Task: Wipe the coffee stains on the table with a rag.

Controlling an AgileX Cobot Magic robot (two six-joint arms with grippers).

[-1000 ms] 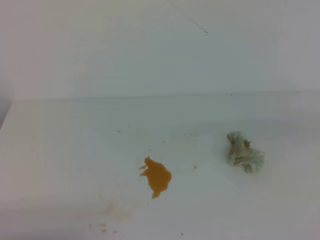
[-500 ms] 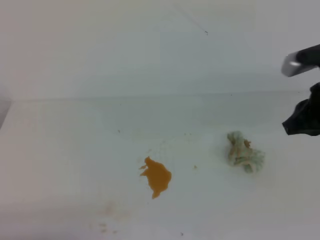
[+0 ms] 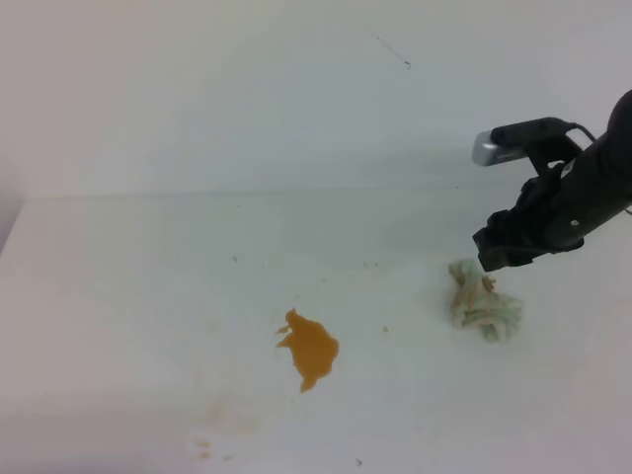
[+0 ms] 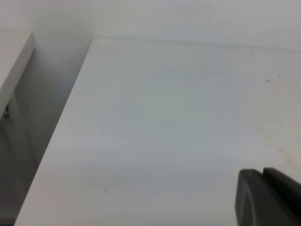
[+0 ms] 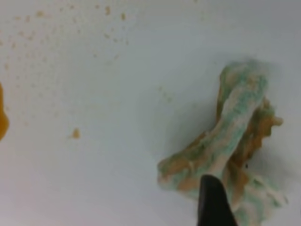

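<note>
The coffee stain [image 3: 311, 351] is an orange-brown blotch on the white table [image 3: 128, 296], left of centre in the high view; its edge [image 5: 2, 117] also shows at the left of the right wrist view. The rag [image 3: 484, 306] lies crumpled, green-and-white with brown marks, to the stain's right. My right gripper [image 3: 497, 259] hangs just above the rag's far upper edge. In the right wrist view one dark finger [image 5: 214, 202] stands over the rag [image 5: 230, 136] and the other is out of frame, so the jaws look open and hold nothing. My left gripper [image 4: 262, 173] shows only in its own wrist view, dark fingers together over bare table.
Faint brown smudges [image 3: 222, 420] and small specks mark the table near its front edge. A white wall [image 3: 247, 99] rises behind the table. In the left wrist view the table's left edge [image 4: 61, 127] drops to a gap beside another pale surface.
My right arm has come in from the right edge and moved left and down until its gripper hangs over the rag. The rag and the stain have stayed put.
</note>
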